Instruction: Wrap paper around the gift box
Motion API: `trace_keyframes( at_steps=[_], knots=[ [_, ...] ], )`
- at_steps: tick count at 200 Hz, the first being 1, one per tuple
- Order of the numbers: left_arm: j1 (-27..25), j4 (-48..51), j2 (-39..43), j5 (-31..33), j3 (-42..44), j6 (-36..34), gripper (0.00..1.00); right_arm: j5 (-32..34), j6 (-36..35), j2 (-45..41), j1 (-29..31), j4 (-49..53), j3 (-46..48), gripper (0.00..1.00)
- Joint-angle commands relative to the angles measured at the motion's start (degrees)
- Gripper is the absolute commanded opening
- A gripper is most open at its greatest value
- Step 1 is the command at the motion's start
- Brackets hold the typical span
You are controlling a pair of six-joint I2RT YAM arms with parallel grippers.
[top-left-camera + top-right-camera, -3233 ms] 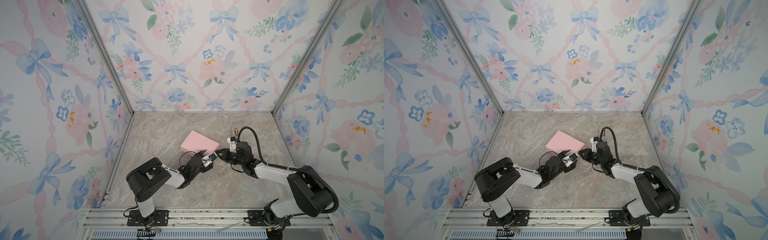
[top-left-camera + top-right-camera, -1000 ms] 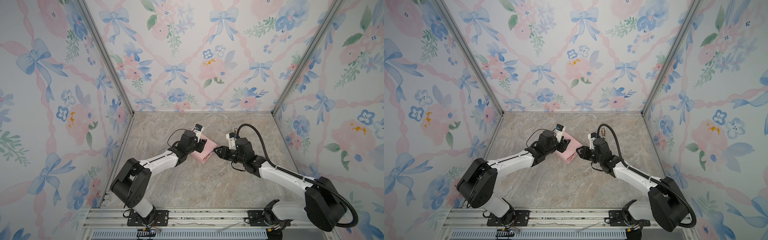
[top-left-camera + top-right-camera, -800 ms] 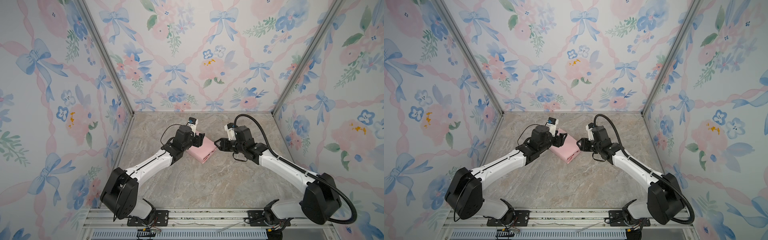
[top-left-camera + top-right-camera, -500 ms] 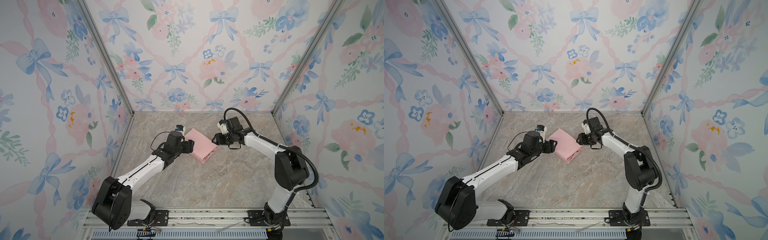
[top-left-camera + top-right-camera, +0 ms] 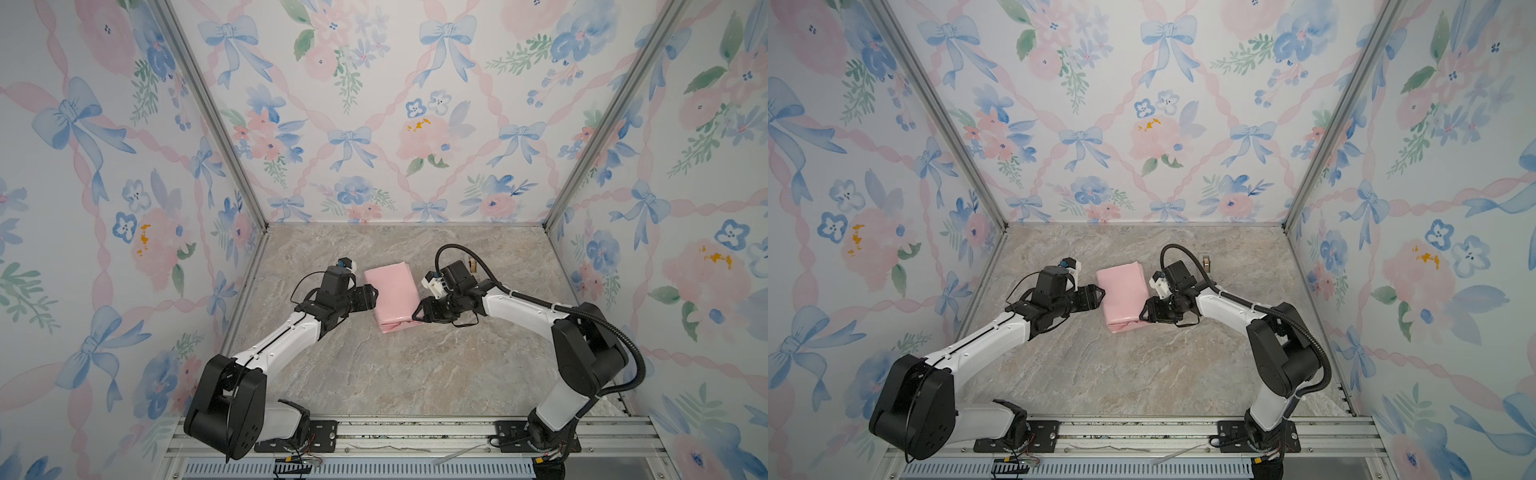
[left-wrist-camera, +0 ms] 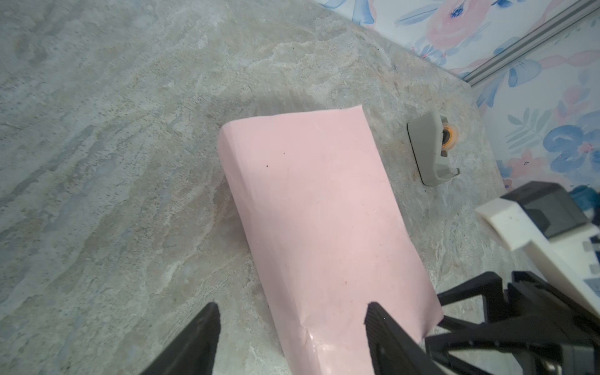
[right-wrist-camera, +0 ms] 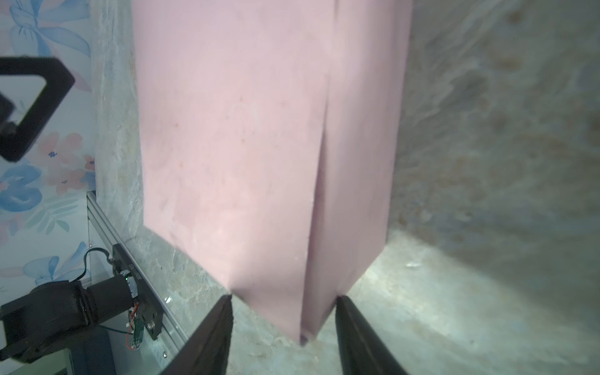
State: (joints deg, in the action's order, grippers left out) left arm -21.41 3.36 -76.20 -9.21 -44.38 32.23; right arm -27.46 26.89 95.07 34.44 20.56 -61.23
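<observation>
We see the pink paper (image 5: 390, 293) folded into a parcel in the middle of the tabletop (image 5: 395, 374).
The left gripper (image 5: 371, 297) and the right gripper (image 5: 419, 312) stand at its two sides, fingers spread, pinching nothing.

Floral wallpaper (image 5: 374, 124) with blue bows and pink ribbons covers three walls. Aluminium posts (image 5: 212, 112) line the corners. The tabletop (image 5: 395, 374) is a grey-beige marble pattern.
</observation>
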Motion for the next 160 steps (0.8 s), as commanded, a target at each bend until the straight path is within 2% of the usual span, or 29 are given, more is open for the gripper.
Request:
trace_keyframes(
  at_steps=[1,26,47,110,160],
  knots=[
    [0.7,0.3,0.5,-2.4,1.2,0.9,0.73,4.9,2.9,-6.0,-1.1,2.5,0.6,0.55],
    [1.8,-0.9,0.1,-5.6,1.8,2.1,0.74,7.0,1.7,-5.5,-3.6,7.9,-2.4,0.57],
    [3.5,-4.6,-1.6,-10.5,4.9,4.9,0.72,5.5,0.5,-0.9,-4.0,9.7,-7.1,0.58],
    [3.5,-11.6,-7.8,-15.7,5.7,8.3,0.68,1.7,-0.2,13.7,-4.1,10.5,-20.2,0.59],
    [0.7,-13.6,-11.1,-15.8,3.9,9.0,0.67,-3.3,2.5,15.8,-3.2,6.8,-20.2,0.61]
  ],
)
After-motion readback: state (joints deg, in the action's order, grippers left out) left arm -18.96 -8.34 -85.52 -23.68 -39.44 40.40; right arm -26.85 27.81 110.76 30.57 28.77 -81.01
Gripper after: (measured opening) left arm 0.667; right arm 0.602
